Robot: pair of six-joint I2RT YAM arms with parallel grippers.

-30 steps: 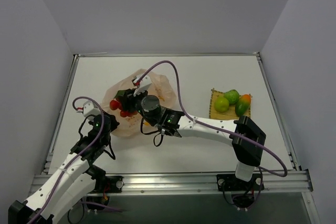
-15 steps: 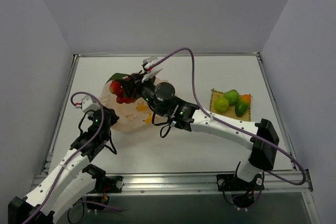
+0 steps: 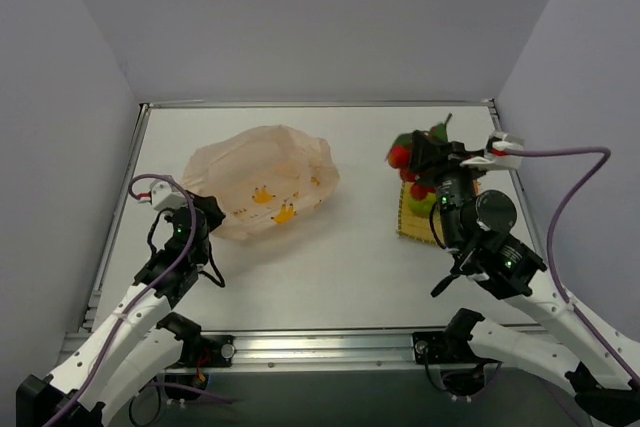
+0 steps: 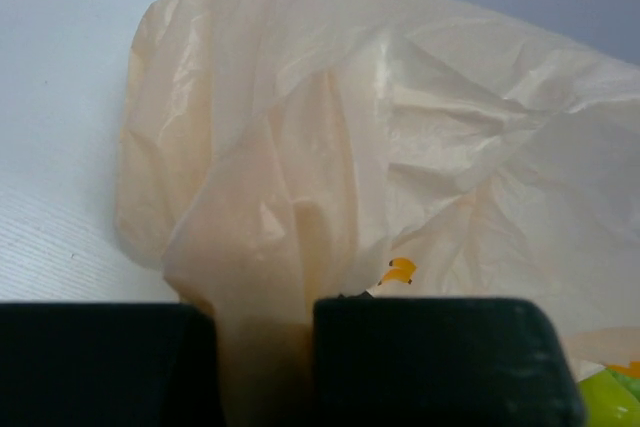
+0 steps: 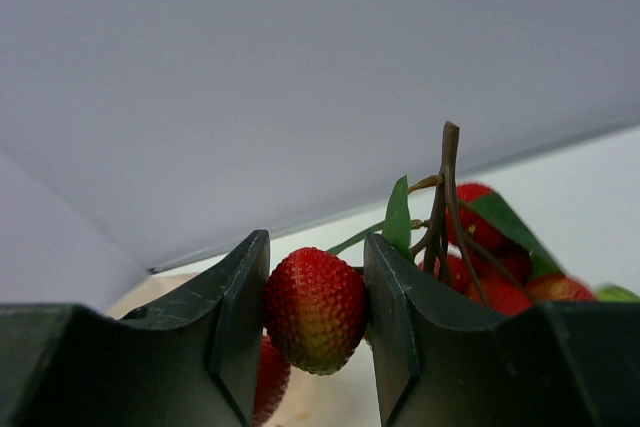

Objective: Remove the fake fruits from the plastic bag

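Top external view: the right gripper [image 3: 424, 159] sits at the upper right of the frame with the red cluster [image 3: 404, 158] in its jaws, over the far edge of the yellow mat [image 3: 405, 219]. Right wrist view confirms the grip: the right gripper [image 5: 316, 282] is clamped on one bumpy red fruit [image 5: 315, 309], with the stem, the leaves and the other red fruits hanging off to the right of the frame. It looks lifted clear of the mat, though I cannot judge the height. One light-green fruit [image 3: 421, 203] shows on the mat under the arm; the arm hides the rest of the mat from me. The plastic bag [image 3: 265, 182] lies puffed on the table [image 3: 350, 247] at centre left, well apart from the mat. At the bag's near left corner, the left gripper [image 3: 203, 214] is closed tight on a fold of it. Left wrist view shows that fold pinched between the two dark fingers [image 4: 430, 357]. A lime-green patch [image 4: 610, 399] sits at the lower right of that view; whether it is print or something in the bag, I cannot tell. My read is that the step in hand is setting the cluster down. Next move: lower onto bare mat beside the green fruit, part the jaws, lift straight off so the stem does not snag. Then check the bag.
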